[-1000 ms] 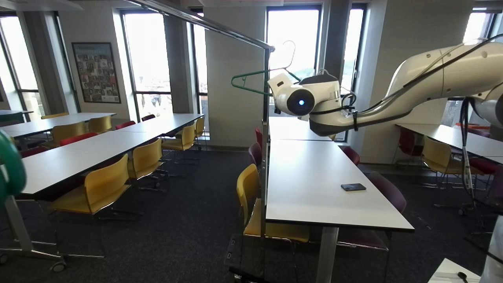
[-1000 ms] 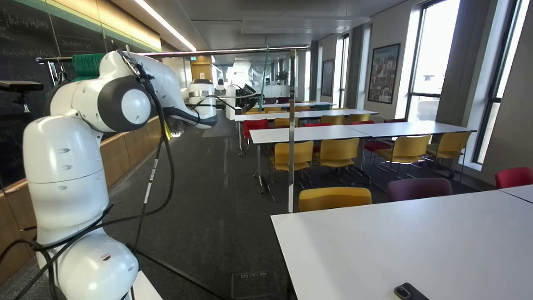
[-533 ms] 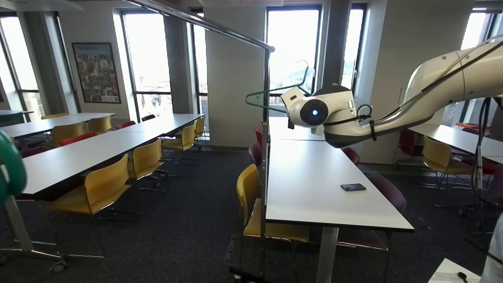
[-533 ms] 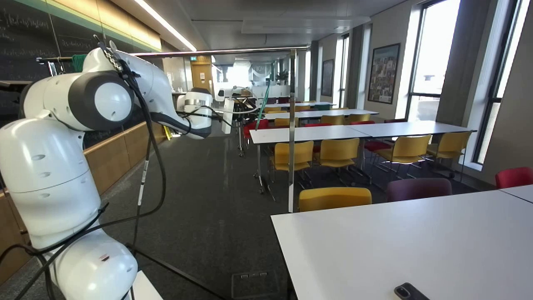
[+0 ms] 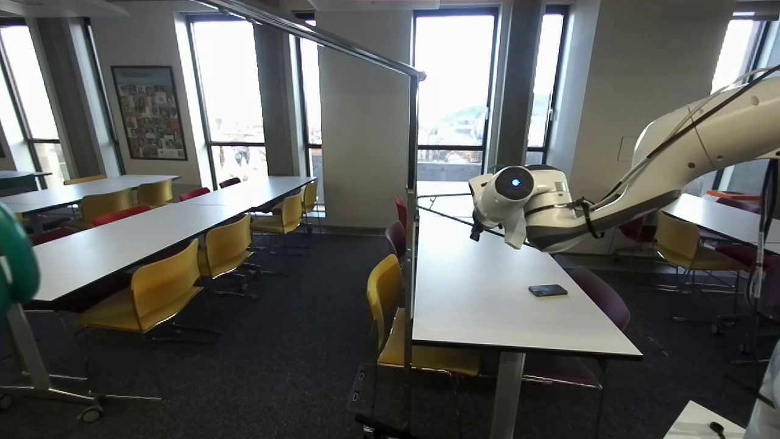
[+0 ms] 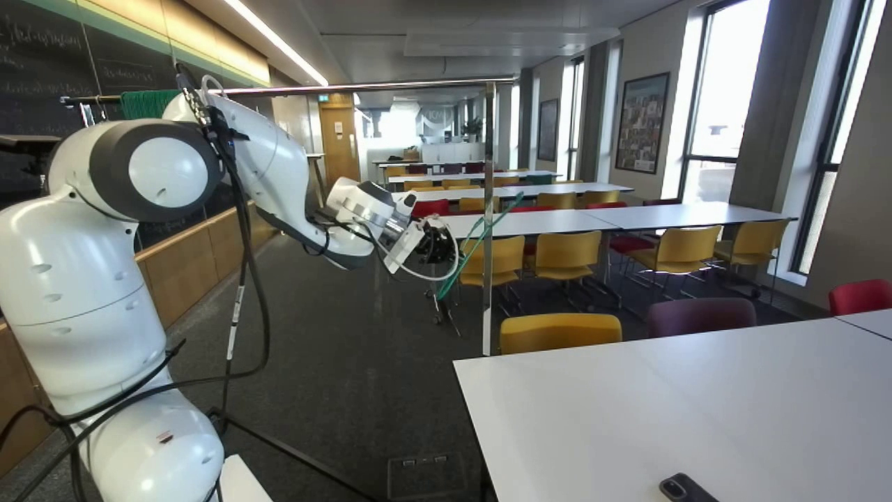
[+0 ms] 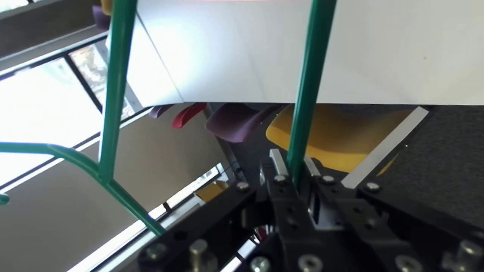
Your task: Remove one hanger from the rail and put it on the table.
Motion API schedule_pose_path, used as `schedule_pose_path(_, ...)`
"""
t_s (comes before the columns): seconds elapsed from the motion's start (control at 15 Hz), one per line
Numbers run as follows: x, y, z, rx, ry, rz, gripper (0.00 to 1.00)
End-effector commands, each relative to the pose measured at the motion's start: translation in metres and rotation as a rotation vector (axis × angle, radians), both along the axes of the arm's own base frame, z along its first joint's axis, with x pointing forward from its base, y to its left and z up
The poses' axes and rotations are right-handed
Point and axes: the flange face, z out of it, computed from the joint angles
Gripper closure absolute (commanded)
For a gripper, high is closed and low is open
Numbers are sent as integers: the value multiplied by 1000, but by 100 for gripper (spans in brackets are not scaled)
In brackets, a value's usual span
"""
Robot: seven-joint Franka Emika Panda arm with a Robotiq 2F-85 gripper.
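The green wire hanger (image 7: 310,83) is held between the fingers of my gripper (image 7: 295,164) in the wrist view; its hook end points to the left there. In an exterior view the hanger (image 6: 507,209) slants in front of the gripper (image 6: 446,244), off the rail (image 6: 390,86) and well below it. In an exterior view the hanger (image 5: 445,214) shows as thin lines, partly hidden by the wrist, below the rail (image 5: 323,39). The white table (image 5: 475,311) also shows in the wrist view (image 7: 378,56), with the hanger above it or beside its edge; exact height is unclear.
The rail's upright post (image 5: 412,213) stands at the table's side, close to the hanger; it also shows here (image 6: 488,279). A phone (image 5: 548,290) lies on the table. A yellow chair (image 5: 385,292) stands beside it. More green hangers (image 6: 148,104) hang on the rail.
My gripper has moved down and away from the rail, carrying the hanger. The wrist has tilted, and the hanger has swung from nearly upright to a slant.
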Motion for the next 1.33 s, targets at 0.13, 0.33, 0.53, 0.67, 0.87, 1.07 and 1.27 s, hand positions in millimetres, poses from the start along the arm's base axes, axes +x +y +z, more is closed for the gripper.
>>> schedule_pose_path(0.13, 14, -62, -38, 303, 95, -126, 97)
schedule_pose_path(0.33, 26, -78, -62, 446, 162, -187, 97)
schedule_pose_path(0.53, 37, -87, -80, 531, 224, -227, 97)
schedule_pose_path(0.67, 42, -93, -90, 558, 272, -232, 97)
schedule_pose_path(0.87, 49, -110, -99, 484, 369, -192, 97)
schedule_pose_path(1.07, 55, -136, -102, 346, 488, -160, 97)
schedule_pose_path(1.27, 61, -153, -100, 312, 544, -104, 97)
